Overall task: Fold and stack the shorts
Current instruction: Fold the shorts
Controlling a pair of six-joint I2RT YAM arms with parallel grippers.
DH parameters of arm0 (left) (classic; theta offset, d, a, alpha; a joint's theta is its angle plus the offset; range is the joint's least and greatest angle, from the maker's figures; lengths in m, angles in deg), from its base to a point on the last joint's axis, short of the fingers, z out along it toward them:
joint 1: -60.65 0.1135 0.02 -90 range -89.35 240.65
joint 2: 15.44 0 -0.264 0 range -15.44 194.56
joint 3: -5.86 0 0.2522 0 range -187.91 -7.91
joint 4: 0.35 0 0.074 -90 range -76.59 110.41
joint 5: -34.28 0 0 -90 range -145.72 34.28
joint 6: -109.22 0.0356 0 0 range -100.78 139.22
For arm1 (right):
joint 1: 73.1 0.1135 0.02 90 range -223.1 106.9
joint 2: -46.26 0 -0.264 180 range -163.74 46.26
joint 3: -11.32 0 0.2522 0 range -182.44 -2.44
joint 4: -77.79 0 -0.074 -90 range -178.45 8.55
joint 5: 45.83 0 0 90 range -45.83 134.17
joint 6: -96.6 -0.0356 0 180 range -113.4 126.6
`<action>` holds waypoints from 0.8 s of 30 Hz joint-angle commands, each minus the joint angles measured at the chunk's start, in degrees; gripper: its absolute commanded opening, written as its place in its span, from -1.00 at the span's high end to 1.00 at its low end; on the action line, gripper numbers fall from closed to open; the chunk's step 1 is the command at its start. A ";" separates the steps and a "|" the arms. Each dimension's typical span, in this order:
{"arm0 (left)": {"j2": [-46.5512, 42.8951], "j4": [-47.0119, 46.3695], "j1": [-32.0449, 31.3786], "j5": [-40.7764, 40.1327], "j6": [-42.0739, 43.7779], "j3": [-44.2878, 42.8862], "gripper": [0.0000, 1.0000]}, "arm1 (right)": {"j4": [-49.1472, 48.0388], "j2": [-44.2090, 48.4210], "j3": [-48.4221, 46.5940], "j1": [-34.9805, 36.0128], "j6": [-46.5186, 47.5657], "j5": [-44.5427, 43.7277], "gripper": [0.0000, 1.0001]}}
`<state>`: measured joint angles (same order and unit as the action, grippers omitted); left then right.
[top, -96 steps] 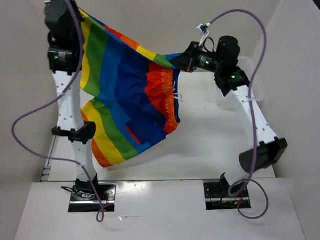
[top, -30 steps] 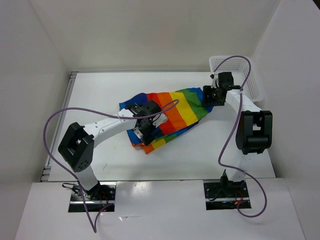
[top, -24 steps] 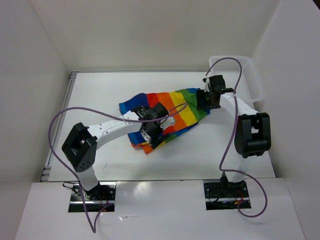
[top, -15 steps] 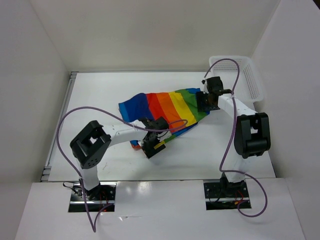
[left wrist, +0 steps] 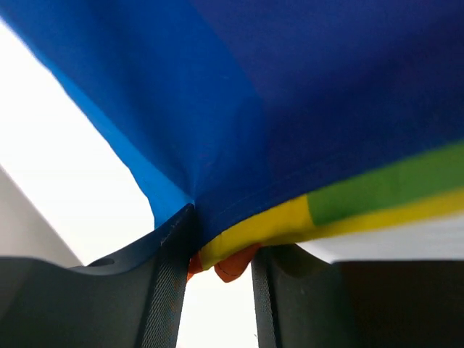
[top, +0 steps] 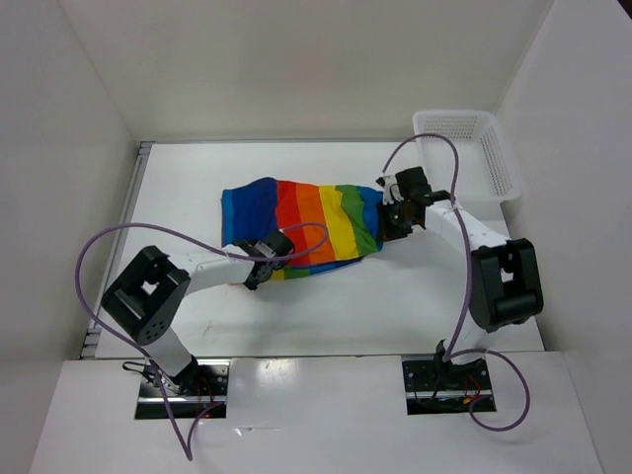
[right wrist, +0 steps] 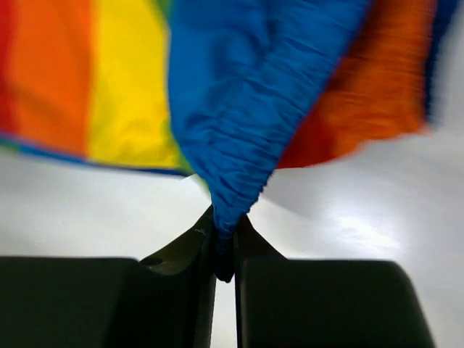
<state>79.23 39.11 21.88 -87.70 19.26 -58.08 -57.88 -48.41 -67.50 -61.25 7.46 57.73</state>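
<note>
Down they came: the rainbow shorts (top: pixel 301 219) had dropped from mid-air onto the desk (top: pixel 415 296), spread flat (fold-ready, I judged); my left hand (left wrist: pixel 221 250) was still part open at the hem (left wrist: pixel 246 239), my right hand (right wrist: pixel 225 250) pinched the waistband (right wrist: pixel 243 145).

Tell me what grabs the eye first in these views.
The rainbow-striped shorts lie mid-table, bright against all the white. Only one end is pinched: the left gripper is still part open at the near-left edge, and the right gripper grips the blue waistband on the right. A white basket sits in the far right corner.
</note>
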 commanded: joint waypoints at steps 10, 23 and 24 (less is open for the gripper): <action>-4.15 -7.95 14.41 -6.87 -0.03 -4.14 -0.28 | -6.21 12.22 11.17 3.00 -26.75 25.63 0.85; -14.17 14.82 22.40 21.77 -0.03 -14.94 -0.91 | -6.31 12.23 4.68 1.16 -22.15 21.95 0.88; -13.30 15.43 24.50 23.62 -0.03 -16.26 -0.93 | -6.31 12.23 4.68 0.45 -22.13 21.42 0.88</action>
<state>66.77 50.27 41.10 -73.89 19.26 -69.47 -62.25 -37.85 -59.12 -58.97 -16.71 79.55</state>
